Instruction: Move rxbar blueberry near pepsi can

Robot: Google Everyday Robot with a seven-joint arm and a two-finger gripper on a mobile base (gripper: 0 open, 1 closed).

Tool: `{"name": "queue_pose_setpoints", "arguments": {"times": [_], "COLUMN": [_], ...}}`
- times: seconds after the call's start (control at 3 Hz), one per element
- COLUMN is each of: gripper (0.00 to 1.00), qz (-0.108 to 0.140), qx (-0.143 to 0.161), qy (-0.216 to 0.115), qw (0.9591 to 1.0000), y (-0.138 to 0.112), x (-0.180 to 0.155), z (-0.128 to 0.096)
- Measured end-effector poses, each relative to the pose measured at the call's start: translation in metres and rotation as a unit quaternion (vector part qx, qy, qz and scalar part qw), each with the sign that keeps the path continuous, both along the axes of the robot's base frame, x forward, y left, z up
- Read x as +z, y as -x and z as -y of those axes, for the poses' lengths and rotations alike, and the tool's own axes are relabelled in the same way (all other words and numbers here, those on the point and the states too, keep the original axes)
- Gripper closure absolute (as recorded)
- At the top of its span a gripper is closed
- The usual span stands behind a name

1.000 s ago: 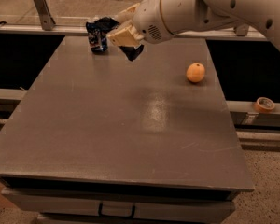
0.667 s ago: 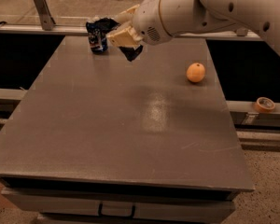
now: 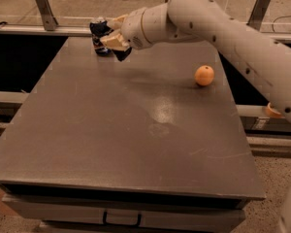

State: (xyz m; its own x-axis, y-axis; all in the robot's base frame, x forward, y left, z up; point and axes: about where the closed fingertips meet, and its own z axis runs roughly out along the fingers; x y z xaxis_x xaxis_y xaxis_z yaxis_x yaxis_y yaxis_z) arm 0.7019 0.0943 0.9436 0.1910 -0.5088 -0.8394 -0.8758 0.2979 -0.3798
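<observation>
The bar (image 3: 121, 55), a dark end with no legible print, sits pinched in the gripper (image 3: 112, 33) above the table's (image 3: 136, 144) far left corner. Just beside it stands the can (image 3: 97, 37), label unreadable. An orange (image 3: 204, 75) lies well right.

End effector (image 3: 116, 41) beside pepsi can (image 3: 97, 35), far-left on table (image 3: 136, 144).

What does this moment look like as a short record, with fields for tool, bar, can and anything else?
tool: over the far left corner of the table, shut on the rxbar blueberry
rxbar blueberry: dark end shows below the tool, beside the pepsi can
pepsi can: upright, far left corner
orange: right side, far from the can
</observation>
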Motion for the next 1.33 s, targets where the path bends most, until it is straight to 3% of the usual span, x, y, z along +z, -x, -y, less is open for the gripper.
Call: {"name": "queue_pose_setpoints", "arguments": {"times": [0.33, 0.67, 1.0, 1.33], "gripper": [1.00, 1.00, 0.83, 0.59], "qz": [-0.010, -0.019, -0.021, -0.017], "qx": [-0.010, -0.025, -0.028, -0.024], "qy": [0.018, 0.035, 0.039, 0.041], "qw": [0.9997, 0.9989, 0.9986, 0.9987], "y": [-0.032, -0.045, -0.054, -0.064], "x": [-0.035, -0.058, -0.065, -0.065], "z": [0.002, 0.016, 0.017, 0.007]}}
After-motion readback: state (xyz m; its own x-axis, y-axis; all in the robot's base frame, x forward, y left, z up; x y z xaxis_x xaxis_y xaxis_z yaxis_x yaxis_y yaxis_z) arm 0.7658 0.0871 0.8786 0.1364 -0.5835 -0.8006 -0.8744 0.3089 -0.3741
